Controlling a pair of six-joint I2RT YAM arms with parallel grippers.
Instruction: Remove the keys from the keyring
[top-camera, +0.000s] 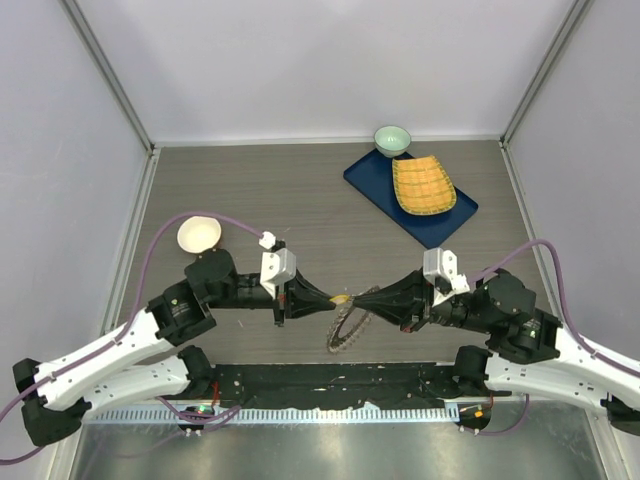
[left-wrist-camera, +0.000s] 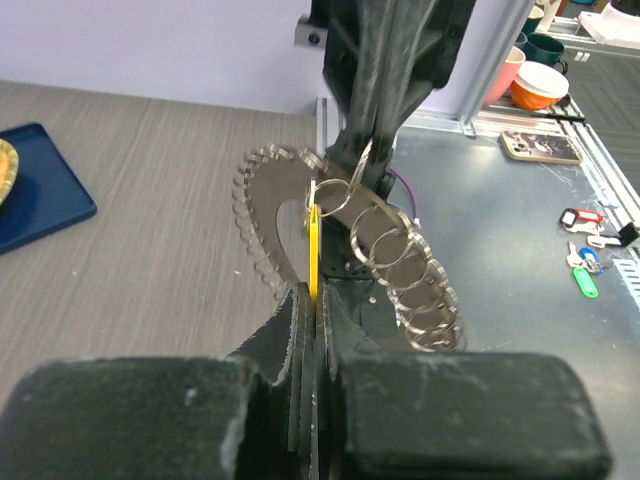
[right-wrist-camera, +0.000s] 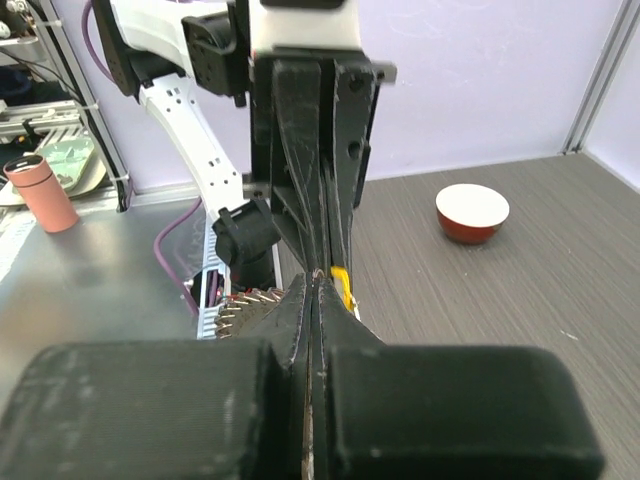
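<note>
Your left end effector is sitting nearest the lens in its own wrist view. Its fingers are pressing shut on a thin yellow piece that is standing edge-on straight out from the tips. I judge it to be one of the keys or a tag, though you cannot tell which from here. You are holding it by its free end, so its far end is reaching the wire where it can be worked off.

Facing it tip to tip, your right end effector is also clamping shut and seems to be pinching the keyring at its top. That arm is acting as the anchor, giving the other something firm to pull against.

Below the two meeting tips, the keyring is hanging as a loop over the near edge of the table, slightly toward your right arm. Its outer edge is toothed like a saw, and a chain of small rings is trailing down the other side.
</note>
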